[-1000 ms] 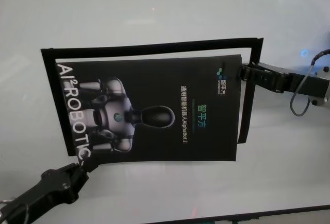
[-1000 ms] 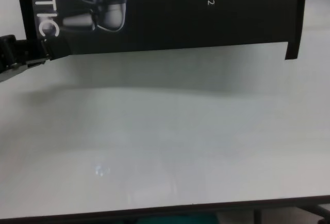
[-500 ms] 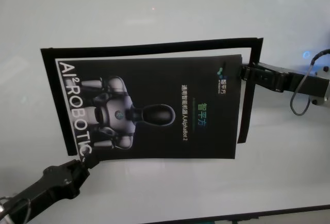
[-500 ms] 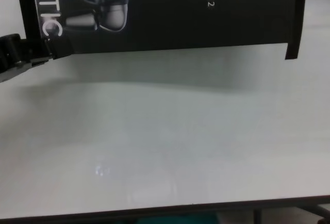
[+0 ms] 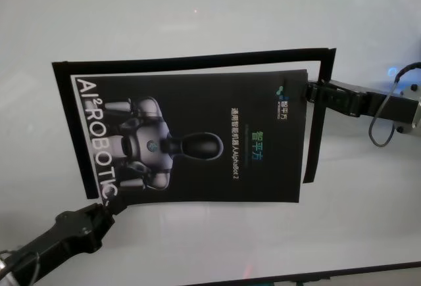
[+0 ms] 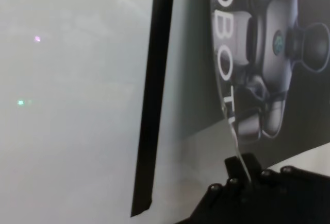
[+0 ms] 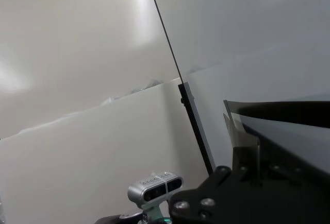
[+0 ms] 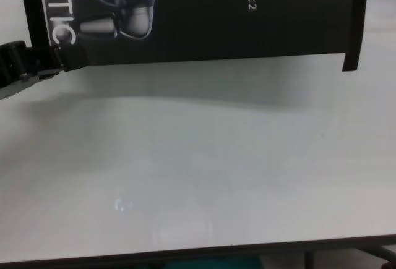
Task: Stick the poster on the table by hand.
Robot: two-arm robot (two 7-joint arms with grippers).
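The poster (image 5: 197,141), black and glossy with a grey-white robot and white "AI ROBOTIC" lettering, hangs just over the white table (image 5: 197,10). My left gripper (image 5: 108,207) is shut on its near-left corner, also seen in the chest view (image 8: 59,62) and the left wrist view (image 6: 245,175). My right gripper (image 5: 309,92) is shut on the far part of the poster's right edge. The right wrist view shows that gripper (image 7: 242,152) pinching the thin sheet (image 7: 289,113). The poster (image 8: 216,15) casts a shadow on the table (image 8: 198,170) below.
Narrow black strips lie on the table around the poster: one along the far side (image 5: 197,59), one on the left (image 5: 66,128), one on the right (image 5: 314,135). The table's dark front edge (image 8: 198,253) runs close to my body.
My left gripper has shifted slightly with the near-left corner, and the lettered left edge of the poster now lies a little flatter. The right gripper has barely moved.
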